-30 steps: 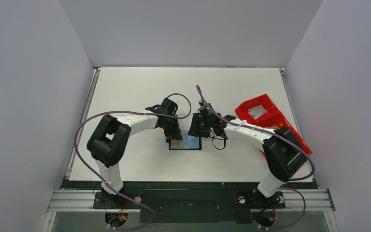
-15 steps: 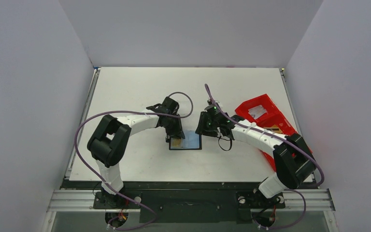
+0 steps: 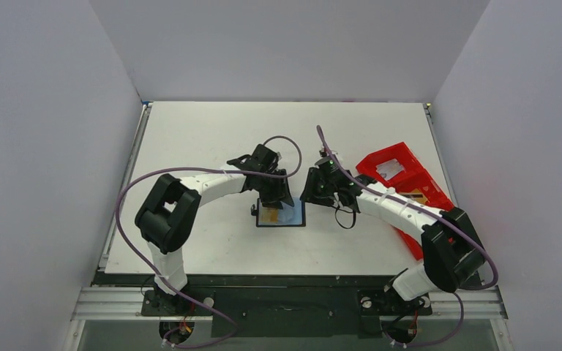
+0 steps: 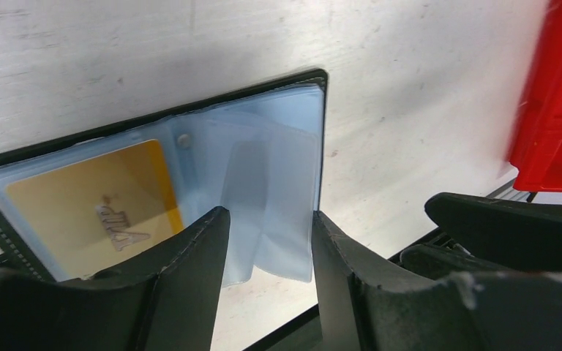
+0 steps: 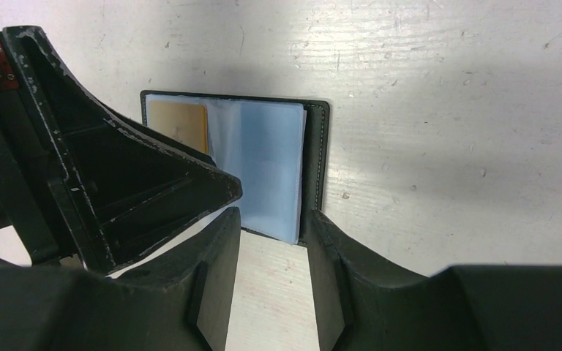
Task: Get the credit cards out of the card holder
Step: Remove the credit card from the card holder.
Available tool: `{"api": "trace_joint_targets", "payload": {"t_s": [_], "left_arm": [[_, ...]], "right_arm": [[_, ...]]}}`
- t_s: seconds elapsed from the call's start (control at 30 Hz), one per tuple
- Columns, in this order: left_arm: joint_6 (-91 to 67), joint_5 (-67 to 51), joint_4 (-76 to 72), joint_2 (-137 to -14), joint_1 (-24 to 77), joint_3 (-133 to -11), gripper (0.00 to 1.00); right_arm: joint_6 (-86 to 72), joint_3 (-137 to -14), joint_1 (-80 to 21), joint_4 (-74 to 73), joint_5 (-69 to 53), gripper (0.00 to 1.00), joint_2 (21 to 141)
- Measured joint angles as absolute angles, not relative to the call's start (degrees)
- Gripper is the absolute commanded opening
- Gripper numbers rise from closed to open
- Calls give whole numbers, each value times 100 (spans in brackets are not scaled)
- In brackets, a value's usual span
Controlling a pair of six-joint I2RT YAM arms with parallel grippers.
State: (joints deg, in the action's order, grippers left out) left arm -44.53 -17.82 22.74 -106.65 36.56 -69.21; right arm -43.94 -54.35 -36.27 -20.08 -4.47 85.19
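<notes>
The card holder (image 3: 284, 216) lies open and flat on the table, black-rimmed, with blue-grey clear sleeves (image 4: 263, 157). A gold credit card (image 4: 95, 208) sits in its left sleeve and also shows in the right wrist view as the gold credit card (image 5: 179, 124). My left gripper (image 3: 277, 200) hovers over the holder's far edge, jaws open, and a loose sleeve flap lies in the gap of the left gripper (image 4: 269, 217) without being pinched. My right gripper (image 3: 309, 196) is open just right of the holder. In its own view the right gripper (image 5: 272, 217) has the holder's edge and bare table between its fingers.
A red compartment tray (image 3: 404, 183) stands at the right of the table, partly under the right arm, with a white item and a gold one inside. Its red wall (image 4: 556, 95) shows at the right edge of the left wrist view. Grey walls enclose the white table (image 3: 212, 139).
My left gripper has opened from shut and shifted right over the holder. My right gripper has drawn back to the right, off the holder.
</notes>
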Motion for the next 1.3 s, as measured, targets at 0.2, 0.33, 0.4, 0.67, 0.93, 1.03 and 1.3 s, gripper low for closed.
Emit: {"api": "trace_joint_targets", "payload": {"t_s": [0.2, 0.33, 0.4, 0.67, 0.93, 1.03, 1.3], "left_arm": [[-4464, -1839, 2233, -10757, 3752, -7096, 43], [-4486, -1857, 2220, -10901, 3809, -7220, 43], [-4497, -1868, 2217, -10956, 3835, -7260, 44], [-4595, -1938, 2196, -11043, 3983, -7481, 44], [-4678, -2005, 2099, -11043, 4034, -7568, 44], [-4742, -2018, 2053, -11004, 4034, -7603, 44], [-4755, -2047, 2069, -10571, 3913, -7599, 45]], "right_arm": [[-4397, -5376, -3581, -2064, -307, 35, 8248], [-4414, -5258, -3548, -2115, -158, 35, 8007], [-4421, -5194, -3527, -2141, -86, 35, 7902], [-4434, -5063, -3479, -2204, 93, 35, 7745], [-4418, -5054, -3413, -2344, 167, 35, 7494], [-4416, -5054, -3409, -2379, 178, 35, 7404], [-4418, -5054, -3409, -2416, 187, 39, 7387]]}}
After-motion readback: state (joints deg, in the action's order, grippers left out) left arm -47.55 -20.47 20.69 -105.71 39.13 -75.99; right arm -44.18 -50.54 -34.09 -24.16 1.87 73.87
